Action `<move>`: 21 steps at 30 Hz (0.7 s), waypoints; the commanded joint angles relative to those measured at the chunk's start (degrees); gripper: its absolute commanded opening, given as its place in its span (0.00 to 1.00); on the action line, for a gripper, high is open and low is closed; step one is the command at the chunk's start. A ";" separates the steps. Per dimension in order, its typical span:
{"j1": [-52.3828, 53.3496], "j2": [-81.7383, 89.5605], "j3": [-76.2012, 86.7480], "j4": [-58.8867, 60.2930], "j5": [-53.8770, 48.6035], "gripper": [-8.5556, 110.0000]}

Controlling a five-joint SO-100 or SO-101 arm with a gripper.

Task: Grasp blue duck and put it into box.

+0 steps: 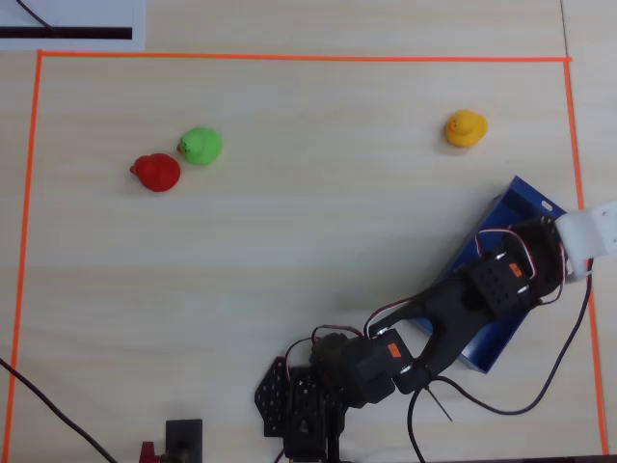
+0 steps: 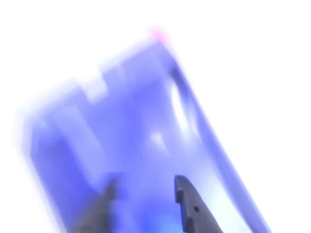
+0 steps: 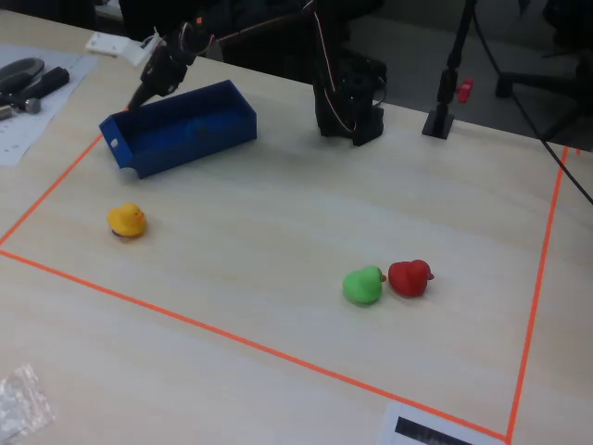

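A: Worktop first: we've got orange tape framing it, and the box sits by one edge with the arm stretched over it.

B: Yep. End effector hangs just above the box floor, fingers spread, nothing between them. Wrist view's blurry though.

A: Blue duck? We can't spot it in any view. Green duck touches red duck; yellow duck sits near the box.
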 commanded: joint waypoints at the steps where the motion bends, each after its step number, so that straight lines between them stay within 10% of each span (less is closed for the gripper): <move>1: -8.26 4.83 -14.85 8.70 5.80 0.07; 9: -36.74 27.86 4.75 39.11 -7.73 0.07; 21: -59.94 68.91 55.37 42.71 -8.09 0.07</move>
